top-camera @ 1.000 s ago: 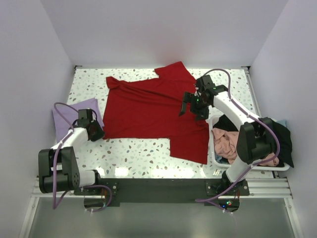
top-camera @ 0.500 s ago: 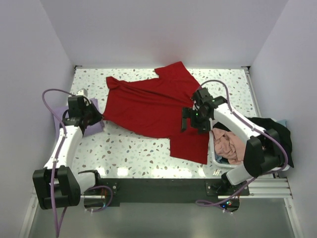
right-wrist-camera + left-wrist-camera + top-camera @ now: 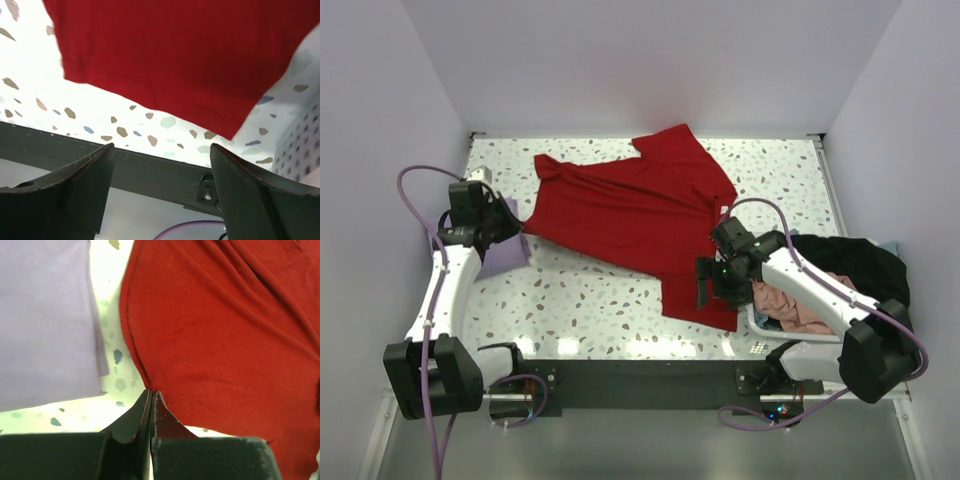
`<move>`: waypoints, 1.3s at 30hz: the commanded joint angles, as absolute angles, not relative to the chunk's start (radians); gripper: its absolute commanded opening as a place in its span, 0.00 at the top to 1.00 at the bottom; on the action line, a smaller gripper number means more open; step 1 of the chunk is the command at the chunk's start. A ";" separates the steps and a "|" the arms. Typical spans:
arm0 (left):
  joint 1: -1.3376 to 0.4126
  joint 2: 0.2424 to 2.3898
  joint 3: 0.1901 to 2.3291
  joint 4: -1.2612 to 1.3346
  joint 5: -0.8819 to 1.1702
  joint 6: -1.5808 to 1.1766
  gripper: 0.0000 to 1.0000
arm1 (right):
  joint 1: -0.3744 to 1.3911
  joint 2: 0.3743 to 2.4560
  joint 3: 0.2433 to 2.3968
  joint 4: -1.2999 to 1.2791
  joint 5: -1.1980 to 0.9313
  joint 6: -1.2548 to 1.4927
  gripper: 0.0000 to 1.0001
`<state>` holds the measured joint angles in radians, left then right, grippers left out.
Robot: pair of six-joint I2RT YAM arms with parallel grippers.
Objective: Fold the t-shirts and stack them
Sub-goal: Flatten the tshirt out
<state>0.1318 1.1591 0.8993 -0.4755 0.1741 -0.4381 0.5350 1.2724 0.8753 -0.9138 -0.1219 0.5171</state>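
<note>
The left arm's fingers [image 3: 148, 410] are pressed together on the red t-shirt's [image 3: 620, 215] left hem corner, the lavender t-shirt [image 3: 505, 257] just beside them. The shirt lies spread left to right across the tabletop [image 3: 580, 300]. The right arm's fingers [image 3: 703, 290] hang spread over its near right corner, the basket [image 3: 756, 318] close by.

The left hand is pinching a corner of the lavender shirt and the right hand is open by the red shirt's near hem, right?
Not quite: the left wrist view shows the left hand pinching a corner of the red shirt; the lavender shirt lies beside it, unheld. The right hand is open by the red shirt's near hem.
</note>
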 commanded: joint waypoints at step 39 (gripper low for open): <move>0.222 1.195 0.902 -0.486 0.149 -0.293 1.00 | 0.761 1.410 0.644 -0.644 -0.121 0.721 0.67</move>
<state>0.2153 1.1950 0.9176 -0.5106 0.1310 -0.3195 0.7479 1.3926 0.6800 -0.7181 -0.0952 0.6827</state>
